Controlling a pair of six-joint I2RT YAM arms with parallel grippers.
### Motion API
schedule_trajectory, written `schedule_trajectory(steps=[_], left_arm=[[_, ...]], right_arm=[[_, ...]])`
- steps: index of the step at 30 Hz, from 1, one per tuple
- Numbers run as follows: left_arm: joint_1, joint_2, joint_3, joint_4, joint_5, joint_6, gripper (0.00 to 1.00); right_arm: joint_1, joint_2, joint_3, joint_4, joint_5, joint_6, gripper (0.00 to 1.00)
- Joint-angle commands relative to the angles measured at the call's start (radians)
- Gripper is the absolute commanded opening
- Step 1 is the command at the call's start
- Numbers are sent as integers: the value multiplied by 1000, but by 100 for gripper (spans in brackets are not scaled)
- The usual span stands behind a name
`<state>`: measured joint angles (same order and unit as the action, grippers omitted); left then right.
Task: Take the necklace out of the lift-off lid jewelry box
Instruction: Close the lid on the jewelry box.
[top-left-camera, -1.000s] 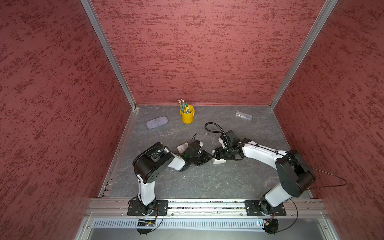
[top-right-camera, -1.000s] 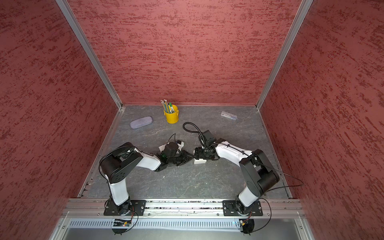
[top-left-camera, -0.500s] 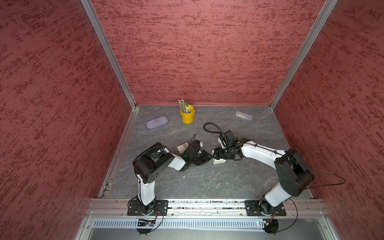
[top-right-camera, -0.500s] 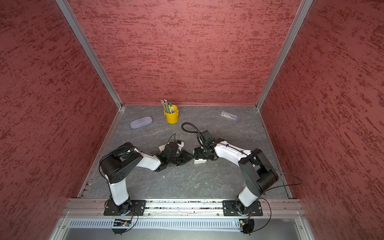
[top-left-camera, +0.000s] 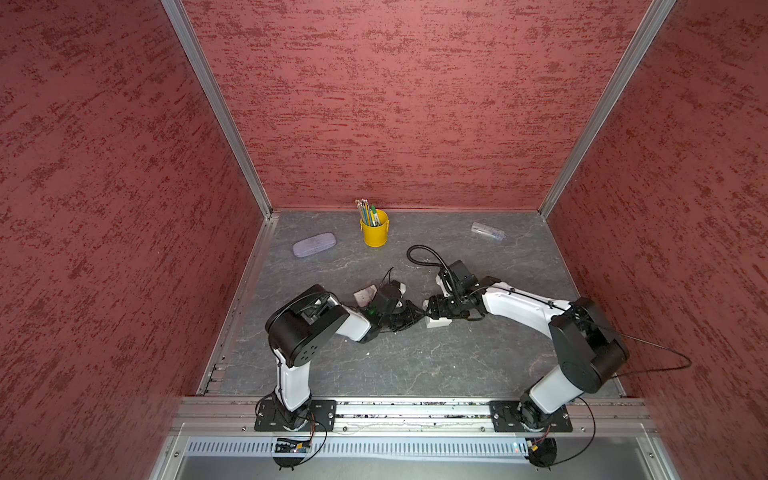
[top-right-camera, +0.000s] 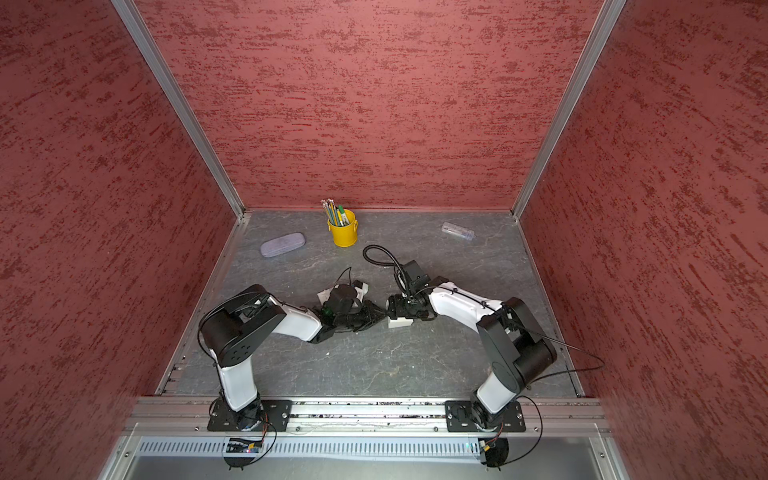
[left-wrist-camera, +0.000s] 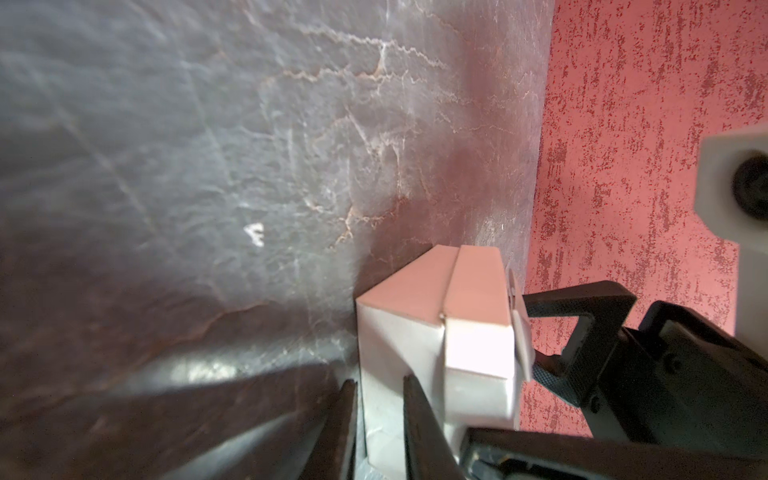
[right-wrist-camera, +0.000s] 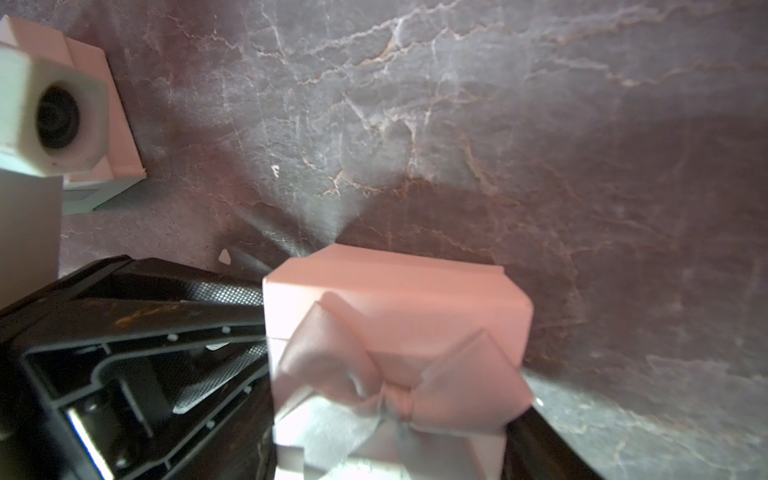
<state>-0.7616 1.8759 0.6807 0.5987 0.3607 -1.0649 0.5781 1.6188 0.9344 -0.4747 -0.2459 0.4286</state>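
The small pale jewelry box (top-left-camera: 438, 321) (top-right-camera: 400, 322) sits mid-table between both arms. Its lid (left-wrist-camera: 478, 311) carries a pink ribbon bow (right-wrist-camera: 399, 374) and sits on the base (left-wrist-camera: 395, 332). My right gripper (top-left-camera: 434, 309) (right-wrist-camera: 399, 444) is shut on the lid, one finger on each side. My left gripper (top-left-camera: 419, 313) (left-wrist-camera: 380, 411) comes from the opposite side. Its thin fingertips are slightly apart, up against the base's near wall. The necklace is hidden.
A second small pale box (top-left-camera: 364, 294) (right-wrist-camera: 112, 124) lies just behind my left wrist. At the back stand a yellow cup of pencils (top-left-camera: 375, 232), a purple glasses case (top-left-camera: 314, 244) and a clear plastic case (top-left-camera: 487, 230). Red walls enclose three sides.
Both grippers stay on the box. The right wrist has edged slightly to the left. Nothing else has visibly moved.
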Motion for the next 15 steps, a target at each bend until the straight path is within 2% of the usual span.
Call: schedule_trajectory(steps=[1, 7, 15], left_arm=[[-35, 10, 28, 29, 23, 20, 21], [-34, 4, 28, 15, 34, 41, 21], [-35, -1, 47, -27, 58, 71, 21]], right_arm=[[63, -11, 3, 141, -273, 3, 73], [51, -24, -35, 221, -356, 44, 73], [42, -37, -30, 195, -341, 15, 73]])
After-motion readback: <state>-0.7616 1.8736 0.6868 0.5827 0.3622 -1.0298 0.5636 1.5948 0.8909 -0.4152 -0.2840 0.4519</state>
